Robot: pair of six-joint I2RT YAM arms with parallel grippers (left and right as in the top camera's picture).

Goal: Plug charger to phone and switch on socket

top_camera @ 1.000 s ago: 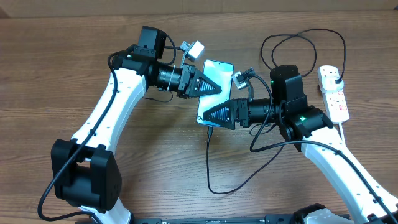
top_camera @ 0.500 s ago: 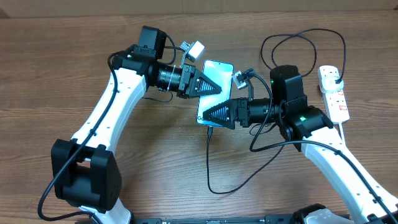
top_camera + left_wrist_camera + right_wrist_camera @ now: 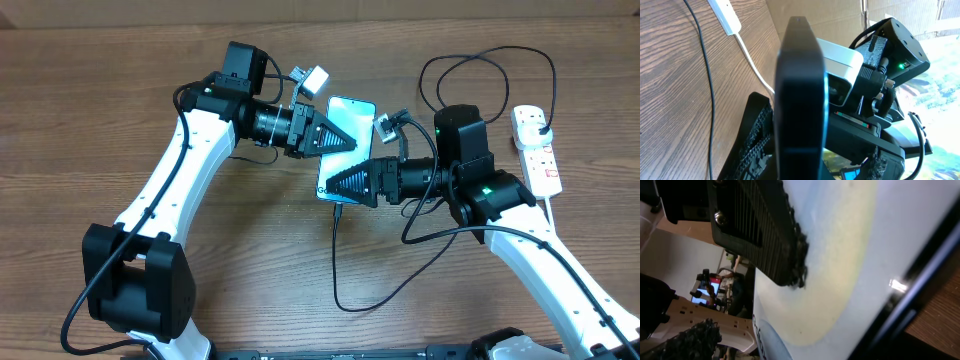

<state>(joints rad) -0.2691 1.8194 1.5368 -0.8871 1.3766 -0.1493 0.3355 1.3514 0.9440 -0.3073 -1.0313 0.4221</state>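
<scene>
Left fingers [image 3: 335, 138] clamp the phone [image 3: 355, 110] at mid bench [image 3: 100, 100], right fingers [image 3: 345, 185] spread wide around it; the charger [image 3: 334, 250] reaches its lower edge, seating unclear; plugging seems in hand, then the socket [image 3: 537, 150] switch needs pressing.

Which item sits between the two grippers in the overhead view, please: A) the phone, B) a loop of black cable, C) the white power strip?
A: the phone shows its blue-white screen between the left gripper and the right gripper, while the power strip lies far off to the right.
</scene>
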